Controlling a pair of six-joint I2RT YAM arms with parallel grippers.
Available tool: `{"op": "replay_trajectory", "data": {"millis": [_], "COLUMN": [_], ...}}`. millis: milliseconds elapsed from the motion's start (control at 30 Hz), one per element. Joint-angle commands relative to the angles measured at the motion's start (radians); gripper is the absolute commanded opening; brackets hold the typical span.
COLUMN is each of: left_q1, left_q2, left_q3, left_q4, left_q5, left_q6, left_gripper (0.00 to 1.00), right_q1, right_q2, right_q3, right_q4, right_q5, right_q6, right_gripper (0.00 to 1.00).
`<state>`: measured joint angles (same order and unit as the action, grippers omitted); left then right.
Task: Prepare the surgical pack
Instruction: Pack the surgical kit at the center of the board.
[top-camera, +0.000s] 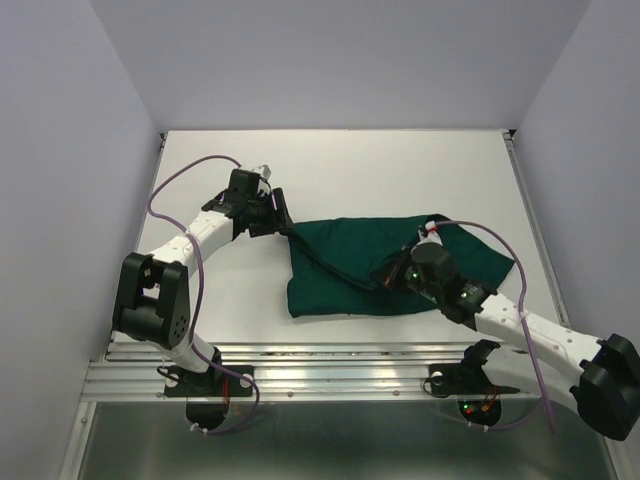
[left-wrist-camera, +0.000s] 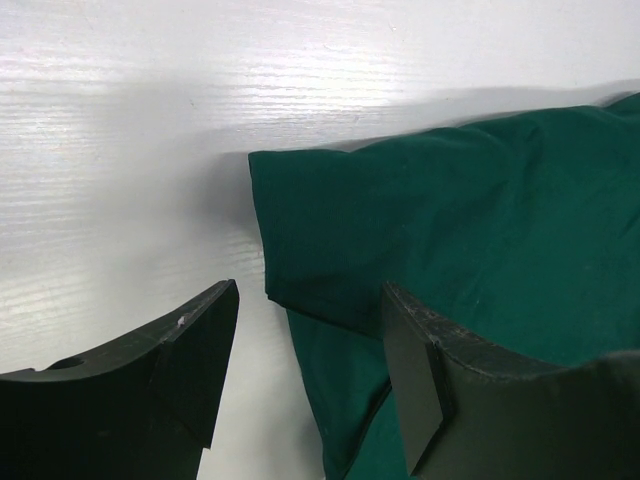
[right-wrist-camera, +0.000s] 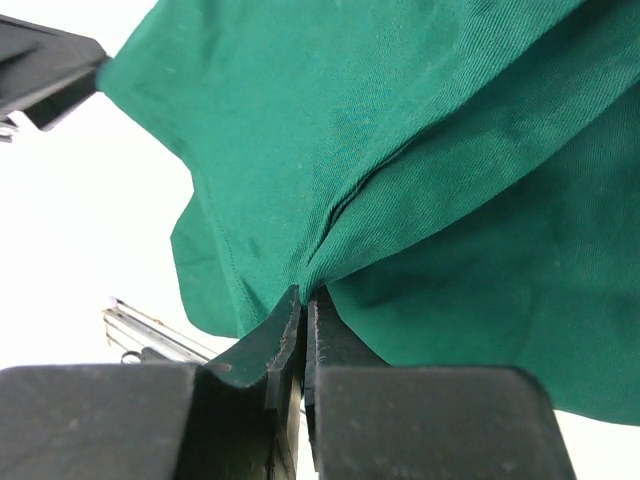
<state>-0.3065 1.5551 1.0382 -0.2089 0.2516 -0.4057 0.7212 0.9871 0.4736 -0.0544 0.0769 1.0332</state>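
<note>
right gripper (top-camera: 388, 274), from above, sits on the green drape (top-camera: 340, 262) lying bunched on the table (top-camera: 350, 170); left gripper (top-camera: 280, 222) at its left corner. left wrist: jaws apart, straddling that corner. right wrist: jaws clamped on a fold. no instruments visible; wrapping looks unfinished.

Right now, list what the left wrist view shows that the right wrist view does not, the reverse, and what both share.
Left wrist only: the left pincer open, its gap framing the folded corner of the drape. Right wrist only: the right pincer shut on a pinched ridge of the drape. Both: the green drape, the white table, and the left pincer, just a tip in the right wrist view.
</note>
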Motion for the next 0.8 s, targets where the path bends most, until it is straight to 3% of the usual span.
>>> {"op": "replay_trajectory", "data": {"millis": [0,167,267,333,367,500,767], "left_q1": [0.000,0.000,0.000,0.000,0.000,-0.002,-0.040], "left_q2": [-0.016,-0.033,-0.046,-0.053,-0.058,-0.055,-0.020], "left_q3": [0.019,0.022,0.025,0.031,0.036,0.052,0.066], "left_q4": [0.016,0.011,0.013,0.014,0.014,0.025,0.065], "left_q5": [0.008,0.006,0.009,0.015,0.018,0.050,0.138], "left_q6": [-0.002,-0.007,-0.013,-0.015,-0.013,-0.008,0.015], "left_gripper": [0.70,0.64,0.52,0.38,0.27,0.00,0.00], "right_q1": [0.003,0.003,0.003,0.003,0.003,0.003,0.003], "right_q2": [-0.054,-0.068,-0.044,-0.027,-0.013,0.025,0.103], "right_q3": [0.066,0.030,-0.025,-0.053,-0.072,-0.114,-0.173], "right_q4": [-0.102,-0.140,-0.102,-0.079,-0.062,-0.033,0.027], "right_q5": [0.055,0.037,0.005,-0.009,-0.022,-0.023,-0.020], "right_q6": [-0.053,-0.047,-0.033,-0.022,-0.022,-0.024,-0.015], "right_gripper": [0.01,0.01,0.01,0.01,0.01,0.01,0.01]}}
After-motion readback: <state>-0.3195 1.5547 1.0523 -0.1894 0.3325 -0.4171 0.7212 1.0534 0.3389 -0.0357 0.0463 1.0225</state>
